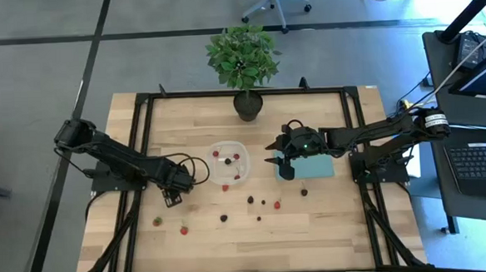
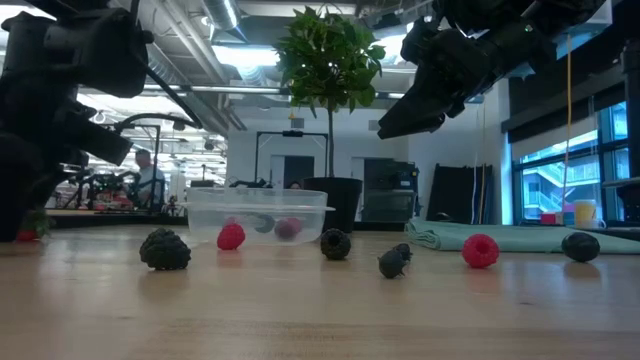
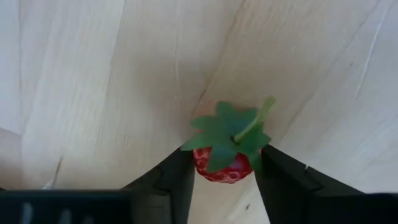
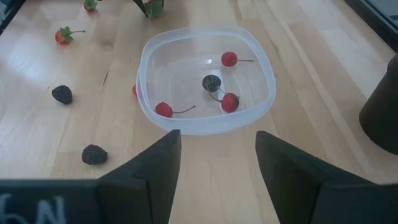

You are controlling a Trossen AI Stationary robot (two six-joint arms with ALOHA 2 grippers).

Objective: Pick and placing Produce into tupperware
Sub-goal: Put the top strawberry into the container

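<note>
A small red strawberry (image 3: pixel 222 168) with a green leaf crown lies on the wooden table, left of the clear tupperware (image 1: pixel 229 163). My left gripper (image 1: pixel 176 194) points down over it and is shut on it. The tupperware holds a few red berries and a dark one (image 4: pixel 211 82). Two more strawberries (image 1: pixel 157 221) and several dark and red berries (image 1: pixel 250 200) lie loose near the table's front. My right gripper (image 4: pixel 217 163) hovers open just right of the tupperware, holding nothing. My left gripper pinches the strawberry's red body (image 3: pixel 205 169) between its two fingers, one on each side. The fingers come from above, pointing down. The berry appears to rest on the table, with its leaf crown and stem (image 3: pixel 252 127) sticking out beyond the fingers.
A potted plant (image 1: pixel 243 65) stands at the table's far edge. A flat teal sheet (image 1: pixel 315 167) lies under the right gripper. A black frame (image 1: pixel 142 116) borders the tabletop. Bare wood shows along the front edge.
</note>
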